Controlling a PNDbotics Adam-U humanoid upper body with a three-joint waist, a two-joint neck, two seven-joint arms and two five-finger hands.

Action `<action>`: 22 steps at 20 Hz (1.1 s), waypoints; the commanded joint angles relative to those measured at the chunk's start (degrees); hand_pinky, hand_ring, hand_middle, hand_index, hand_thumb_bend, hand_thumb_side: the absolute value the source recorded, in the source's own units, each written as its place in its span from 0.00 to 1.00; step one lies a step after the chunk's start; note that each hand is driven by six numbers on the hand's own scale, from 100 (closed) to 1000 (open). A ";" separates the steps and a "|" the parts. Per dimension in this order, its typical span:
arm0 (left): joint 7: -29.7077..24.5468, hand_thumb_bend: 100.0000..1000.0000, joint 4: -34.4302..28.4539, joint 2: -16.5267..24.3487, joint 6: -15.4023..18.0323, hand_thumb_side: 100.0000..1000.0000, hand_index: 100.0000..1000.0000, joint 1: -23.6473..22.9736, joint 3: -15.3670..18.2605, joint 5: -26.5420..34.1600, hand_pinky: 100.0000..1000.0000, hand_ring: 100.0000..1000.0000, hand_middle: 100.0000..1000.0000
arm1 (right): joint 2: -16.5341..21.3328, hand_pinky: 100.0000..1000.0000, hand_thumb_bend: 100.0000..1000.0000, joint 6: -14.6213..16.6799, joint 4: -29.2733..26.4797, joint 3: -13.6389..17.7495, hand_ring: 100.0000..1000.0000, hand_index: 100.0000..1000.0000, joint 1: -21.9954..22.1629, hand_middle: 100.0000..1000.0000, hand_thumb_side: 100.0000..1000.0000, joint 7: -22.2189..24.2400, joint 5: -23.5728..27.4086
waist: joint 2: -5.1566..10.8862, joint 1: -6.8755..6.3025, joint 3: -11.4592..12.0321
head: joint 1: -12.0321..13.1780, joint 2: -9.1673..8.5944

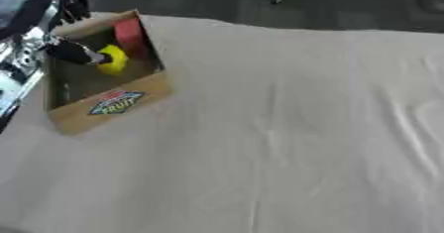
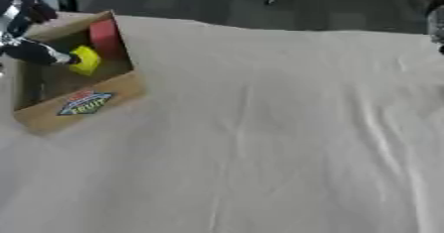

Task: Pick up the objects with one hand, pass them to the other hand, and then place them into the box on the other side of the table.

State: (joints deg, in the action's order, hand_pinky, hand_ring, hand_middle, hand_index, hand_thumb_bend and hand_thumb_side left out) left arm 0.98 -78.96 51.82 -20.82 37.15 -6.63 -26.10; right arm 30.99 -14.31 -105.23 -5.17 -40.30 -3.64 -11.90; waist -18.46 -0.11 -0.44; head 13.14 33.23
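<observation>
The yellow object [image 1: 112, 60] sits inside the cardboard box [image 1: 108, 109] at the far left of the surface [image 1: 286, 143], and in the left eye view my left robot hand [image 1: 74, 52] reaches in over the box's left wall with its dark fingers near that yellow piece. Those fingers are not curled round it, but I cannot tell from here whether they are touching it. A red object [image 1: 130, 36] stands beside it at the box's back corner, and a printed fruit label [image 1: 115, 102] shows on the front wall. Moving to the right eye view, the same robot hand comes in from the left edge, its tip near the yellow object's left side, which looks flat and blocky. I judge it light and fairly stiff, probably a plastic toy block, likely to slip if pinched at an edge, so I would take it across its widest part. The right robot hand [image 2: 435, 26] shows only as a grey sliver at the upper right edge, and its fingers are hidden from me.
</observation>
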 commanded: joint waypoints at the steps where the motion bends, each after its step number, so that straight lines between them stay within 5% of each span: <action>1: -1.22 1.00 0.25 1.28 -1.28 0.07 0.76 1.13 0.75 -4.23 0.82 0.79 0.68 | 1.72 0.72 0.04 -0.03 -1.03 0.92 0.71 0.85 -0.69 0.77 0.27 -0.45 -0.16 | 1.45 -0.24 -0.03 | -0.26 0.33; 3: -1.49 0.96 0.08 1.13 -1.99 0.19 0.75 1.16 1.09 -5.68 0.81 0.77 0.66 | 1.82 0.72 0.03 -0.05 -1.13 1.03 0.71 0.85 -0.78 0.77 0.27 -0.58 -0.28 | 1.51 -0.25 0.05 | -0.86 0.46; 7: 2.14 0.70 -3.55 0.82 -2.90 0.50 0.73 0.80 2.96 -3.28 0.78 0.67 0.65 | 2.81 0.72 0.05 -0.29 -0.89 1.53 0.72 0.86 -1.47 0.77 0.25 -1.06 -0.64 | 1.77 -0.13 0.34 | -4.77 1.59; 15: 12.61 0.63 -21.63 -0.79 -3.28 0.57 0.71 -3.77 4.81 8.87 0.75 0.63 0.63 | 7.03 0.73 0.09 -1.54 4.73 3.43 0.72 0.86 -4.15 0.76 0.26 -0.99 -1.60 | 2.24 0.35 0.24 | -19.71 2.18; 18: 15.01 0.60 -26.46 -2.55 -2.12 0.48 0.67 -4.83 5.33 12.60 0.70 0.55 0.54 | 8.34 0.73 0.06 -1.44 8.04 3.60 0.73 0.87 -5.61 0.77 0.21 0.19 -2.86 | 2.41 0.39 0.13 | -22.55 2.10; 19: 17.15 0.59 -27.66 -3.99 -1.41 0.47 0.66 -5.10 5.77 14.62 0.69 0.54 0.52 | 8.67 0.73 0.12 -1.61 9.41 3.62 0.73 0.87 -6.18 0.77 0.25 0.60 -4.15 | 2.47 0.34 0.16 | -23.14 2.24; 22: 23.92 0.60 -29.82 -7.92 1.16 0.46 0.67 -6.45 6.21 21.39 0.69 0.56 0.54 | 8.95 0.74 0.14 -1.84 13.61 2.93 0.74 0.88 -8.21 0.79 0.25 2.48 -8.04 | 2.50 0.29 0.16 | -24.27 2.14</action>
State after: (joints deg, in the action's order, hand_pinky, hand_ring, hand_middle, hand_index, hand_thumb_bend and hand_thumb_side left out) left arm 22.50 -107.00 43.93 -20.53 30.33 -1.57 -7.08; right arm 37.77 -16.11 -92.64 -2.61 -47.34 -1.83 -18.44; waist -17.61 0.23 -0.30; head -10.46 35.62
